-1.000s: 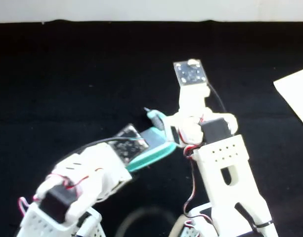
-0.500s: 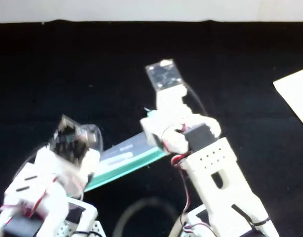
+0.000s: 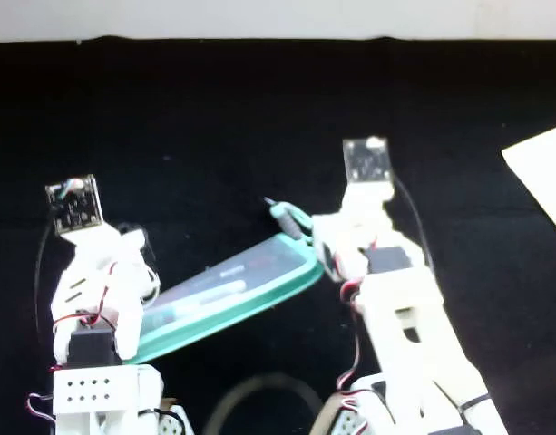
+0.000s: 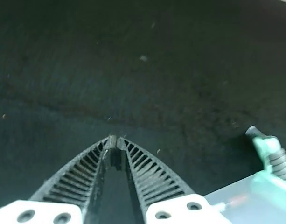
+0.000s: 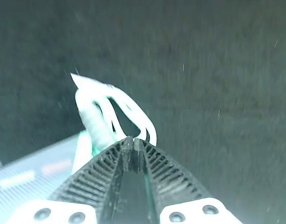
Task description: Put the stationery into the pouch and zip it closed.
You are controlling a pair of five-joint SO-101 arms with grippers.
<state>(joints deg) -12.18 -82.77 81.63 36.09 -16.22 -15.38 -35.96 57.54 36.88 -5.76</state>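
Note:
A translucent pouch [image 3: 232, 294] with a teal rim lies slantwise on the black table between the two arms, with pale stationery [image 3: 200, 297] showing inside. Its teal zipper pull [image 3: 287, 218] sticks out at the far end. My right gripper [image 5: 132, 142] is shut, its tips right at the near end of the pull's cord loop [image 5: 133, 109]; whether the cord is pinched I cannot tell. My left gripper [image 4: 115, 142] is shut on nothing over bare table, with the pouch's corner [image 4: 254, 198] and the pull [image 4: 268, 151] off to one side. The left arm [image 3: 101, 290] stands by the pouch's near end.
A white sheet [image 3: 542, 172] lies at the right edge of the table. A dark cable [image 3: 259, 394] loops near the front between the arm bases. A pale wall strip [image 3: 278, 18] runs behind the black table.
The left arm has drawn back off the pouch to the left, uncovering it. The right arm swung left, then came back to the right by the zipper pull.

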